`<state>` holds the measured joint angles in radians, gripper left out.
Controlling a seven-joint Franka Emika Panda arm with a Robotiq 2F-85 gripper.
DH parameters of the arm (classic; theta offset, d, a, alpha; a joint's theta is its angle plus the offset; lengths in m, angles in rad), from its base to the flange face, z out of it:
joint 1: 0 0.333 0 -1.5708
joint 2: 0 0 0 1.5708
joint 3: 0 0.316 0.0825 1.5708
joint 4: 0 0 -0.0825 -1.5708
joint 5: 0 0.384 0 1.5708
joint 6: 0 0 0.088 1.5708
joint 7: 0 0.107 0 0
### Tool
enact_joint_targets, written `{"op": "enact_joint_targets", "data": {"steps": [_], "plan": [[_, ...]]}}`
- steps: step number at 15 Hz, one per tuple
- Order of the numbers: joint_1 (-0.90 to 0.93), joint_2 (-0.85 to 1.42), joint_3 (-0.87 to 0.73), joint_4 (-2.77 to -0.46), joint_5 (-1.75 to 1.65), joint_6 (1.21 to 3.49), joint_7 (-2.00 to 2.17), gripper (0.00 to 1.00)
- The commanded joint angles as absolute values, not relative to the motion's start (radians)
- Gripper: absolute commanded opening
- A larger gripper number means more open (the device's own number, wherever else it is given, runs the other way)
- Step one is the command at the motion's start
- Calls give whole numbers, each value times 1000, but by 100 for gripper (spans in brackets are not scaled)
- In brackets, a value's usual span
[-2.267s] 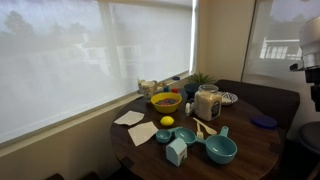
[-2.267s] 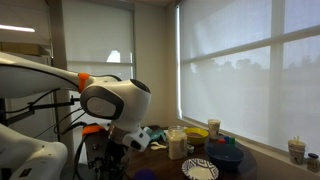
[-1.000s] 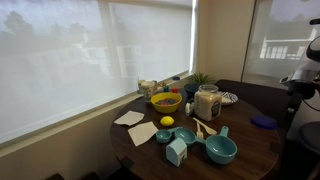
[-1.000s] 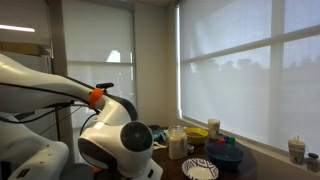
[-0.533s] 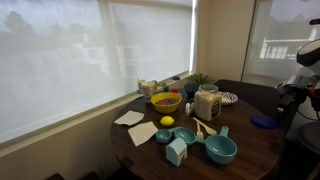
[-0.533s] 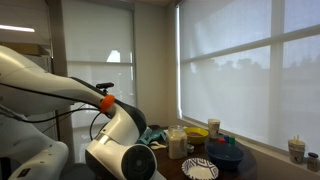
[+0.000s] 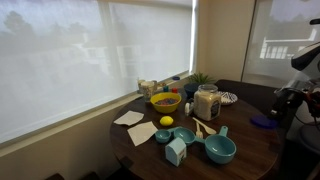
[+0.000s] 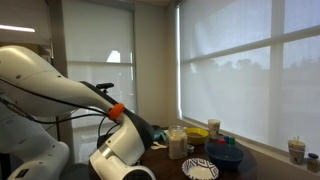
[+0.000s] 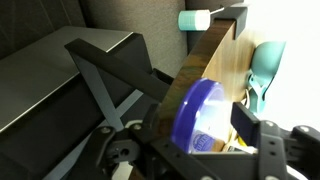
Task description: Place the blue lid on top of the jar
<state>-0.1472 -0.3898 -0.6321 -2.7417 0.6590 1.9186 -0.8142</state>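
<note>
Arm (image 8: 60,100) is filling the lower left of the frame in an exterior view, white shell w/ orange ring at a joint. In the exterior view facing the window it's only showing at the frame edge (image 7: 305,60).

Round dark wood table (image 7: 255,150) is sitting by the big window w/ blinds (image 7: 70,60) down.

Jar (image 7: 207,102) is standing upright toward the window side of the table, clear glass, pale contents, mouth open, nothing on top. Also showing in both exterior views (image 8: 177,143). Yellow bowl (image 7: 166,101) is sitting beside it, and a teal bowl (image 7: 221,151) is sitting nearer the cam.

Gripper (image 7: 282,103) is hanging low at the table's edge, just beside the blue lid (image 7: 263,122). Wrist view: jaws are standing wide (image 9: 212,142), one finger (image 9: 270,150) on each side of the frame bottom.

Blue lid is lying flat on the table, well apart from the jar. In the wrist view it's appearing between the fingers (image 9: 198,112). Can't tell whether anything is touching it.

Lemon (image 7: 167,121) is lying between yellow bowl and teal bowl.
</note>
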Motion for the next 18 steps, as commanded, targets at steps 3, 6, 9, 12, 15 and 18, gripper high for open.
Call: {"op": "enact_joint_targets", "data": {"steps": [3, 6, 9, 12, 15, 18], "plan": [[-203, -309, -600, -2709, 730, 1872, -836, 31], [-226, -299, -593, -2699, 741, 1839, -834, 17], [-247, -299, -581, -2686, 765, 1787, -831, 5], [-266, -314, -560, -2672, 792, 1741, -831, 3], [-287, -335, -535, -2662, 812, 1720, -829, 0], [-305, -355, -514, -2643, 822, 1704, -831, 0]]}}
